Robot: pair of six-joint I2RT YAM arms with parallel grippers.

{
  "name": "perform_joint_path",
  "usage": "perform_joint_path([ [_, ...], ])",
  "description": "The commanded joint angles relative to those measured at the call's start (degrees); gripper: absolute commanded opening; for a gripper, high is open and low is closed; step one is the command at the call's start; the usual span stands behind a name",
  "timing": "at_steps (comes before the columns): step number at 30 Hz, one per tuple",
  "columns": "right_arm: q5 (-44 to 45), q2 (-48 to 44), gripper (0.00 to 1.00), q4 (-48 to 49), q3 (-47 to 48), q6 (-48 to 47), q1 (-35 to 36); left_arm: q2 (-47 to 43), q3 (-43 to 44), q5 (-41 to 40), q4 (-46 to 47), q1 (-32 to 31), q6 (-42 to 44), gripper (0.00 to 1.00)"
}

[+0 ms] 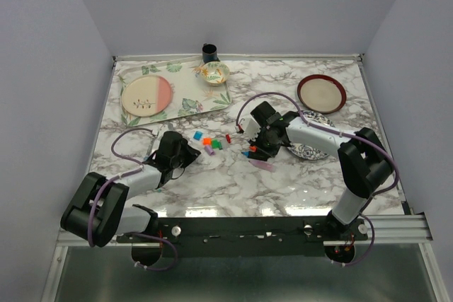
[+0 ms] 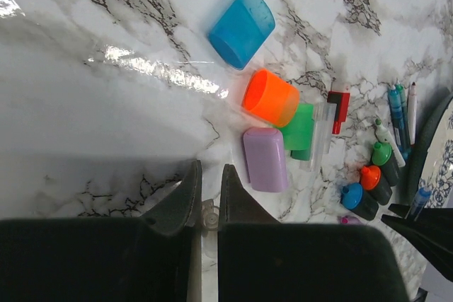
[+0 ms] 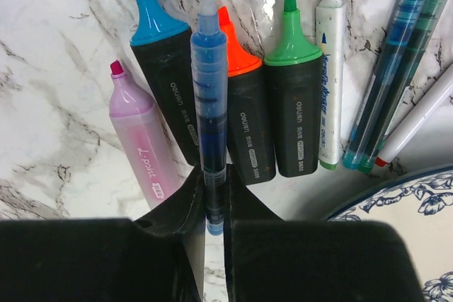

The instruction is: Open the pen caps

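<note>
Marble table [image 1: 233,189] fills most of the top view, with both arms coming in from the bottom edge. The left arm [image 1: 134,182] angles toward the middle, and the left tool [image 2: 210,169] is squeezed fully closed, no gap, holding nothing. The right arm [image 1: 318,139] bends in from the right, and the right tool [image 3: 214,172] is clamped narrow on a thin blue pen [image 3: 209,83] that runs straight up its wrist frame, over the highlighters. Upper left there's a leafy tray [image 1: 191,100] carrying a pink and cream plate [image 1: 146,95], with a small bowl [image 1: 214,72] at the tray's far right corner and a black cup [image 1: 209,52] behind it. A red plate [image 1: 321,93] sits upper right, and a blue patterned plate [image 3: 410,224] is at lower right of the right wrist view. Four highlighters lie side by side with bare tips: pink highlighter [image 3: 141,139], blue highlighter [image 3: 166,61], orange highlighter [image 3: 248,111], green highlighter [image 3: 294,104]. The pen caps [image 1: 207,141] are loose mid-table between the two tools. In the left wrist view the blue cap [image 2: 241,27] is top centre and the orange cap [image 2: 270,97] is below it, touching the green cap [image 2: 301,129]. The purple cap [image 2: 265,159] is just under those, and the little red cap [image 2: 339,107] is off to the right
</note>
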Motion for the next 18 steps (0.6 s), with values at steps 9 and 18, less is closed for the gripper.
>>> perform_joint_path([
  [9, 1.7, 1.2, 0.27, -0.7, -0.4, -0.6, -0.5, 2.8, 2.6, -4.4, -1.6, -0.7, 0.4, 0.37],
  [18, 1.5, 1.0, 0.29, -0.9, -0.3, -0.5, -0.6, -1.3, 2.6, -5.9, -4.9, -0.7, 0.9, 0.50],
])
